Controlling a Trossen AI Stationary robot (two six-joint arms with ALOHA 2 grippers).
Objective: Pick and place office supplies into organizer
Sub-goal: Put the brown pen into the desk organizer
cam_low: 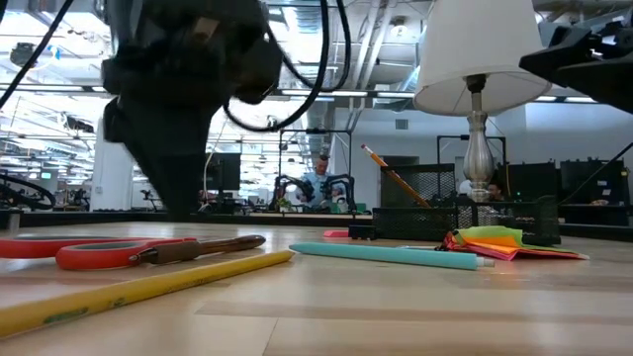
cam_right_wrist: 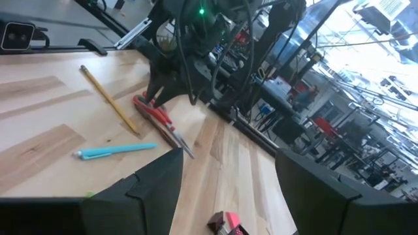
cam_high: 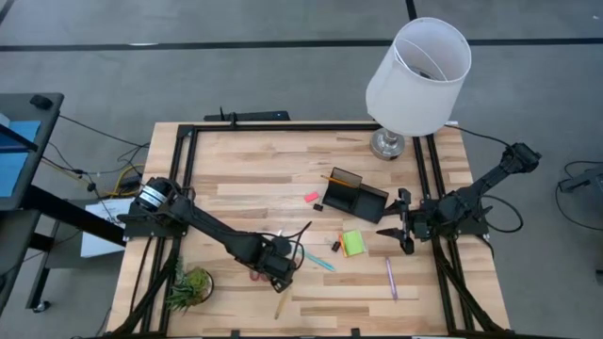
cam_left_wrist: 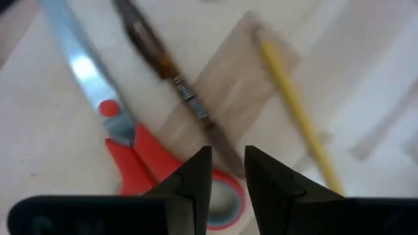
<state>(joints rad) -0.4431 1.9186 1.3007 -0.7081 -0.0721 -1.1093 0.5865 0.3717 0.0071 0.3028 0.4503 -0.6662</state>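
My left gripper [cam_high: 279, 270] hangs over the near middle of the table, open by a narrow gap. In the left wrist view its fingertips [cam_left_wrist: 228, 158] stand on either side of the end of a dark brown pen [cam_left_wrist: 171, 75]. That pen lies across the red-handled scissors [cam_high: 256, 276] [cam_left_wrist: 140, 166]. A yellow pencil [cam_high: 280, 305] [cam_left_wrist: 295, 108] and a teal pen [cam_high: 317, 260] lie flat beside them. The black organizer [cam_high: 355, 197] holds one slanting pencil [cam_high: 332, 178]. My right gripper [cam_high: 399, 232] waits open to the right of the organizer.
A lime sticky-note pad [cam_high: 353, 243], a small orange item [cam_high: 335, 246], a pink eraser [cam_high: 311, 197] and a purple pen [cam_high: 390, 278] lie around the organizer. The white-shaded lamp [cam_high: 416, 75] stands at the far right. A small plant [cam_high: 189, 287] sits near the left corner.
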